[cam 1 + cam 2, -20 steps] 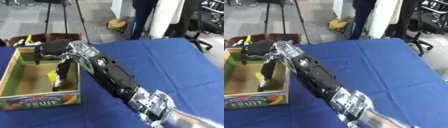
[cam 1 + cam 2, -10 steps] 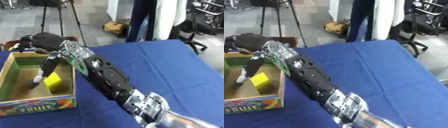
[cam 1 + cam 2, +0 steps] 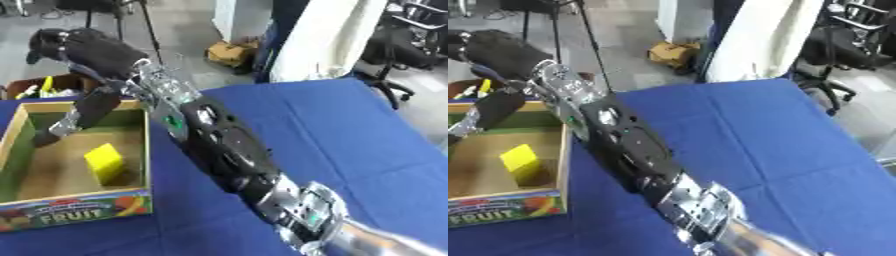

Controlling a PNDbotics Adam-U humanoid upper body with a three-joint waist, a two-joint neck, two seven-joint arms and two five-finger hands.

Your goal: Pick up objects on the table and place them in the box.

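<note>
A yellow block [image 3: 105,161] lies on the floor of the cardboard fruit box [image 3: 80,206], which stands at the left on the blue table. My right arm stretches from the lower right across to the box. Its black right hand [image 3: 92,52] hovers over the box's far left corner, open, with nothing held. One straight finger [image 3: 86,113] points down into the box, left of the block and apart from it. My left hand shows in no view.
The blue cloth [image 3: 350,135] covers the table to the right of the box. Beyond the table's far left edge sits another brown box [image 3: 42,88] with yellow things in it. Office chairs [image 3: 407,45] and a tripod stand on the floor behind.
The right hand has let go of the yellow block, which now lies in the box, and has lifted up. The camera has shifted too.
</note>
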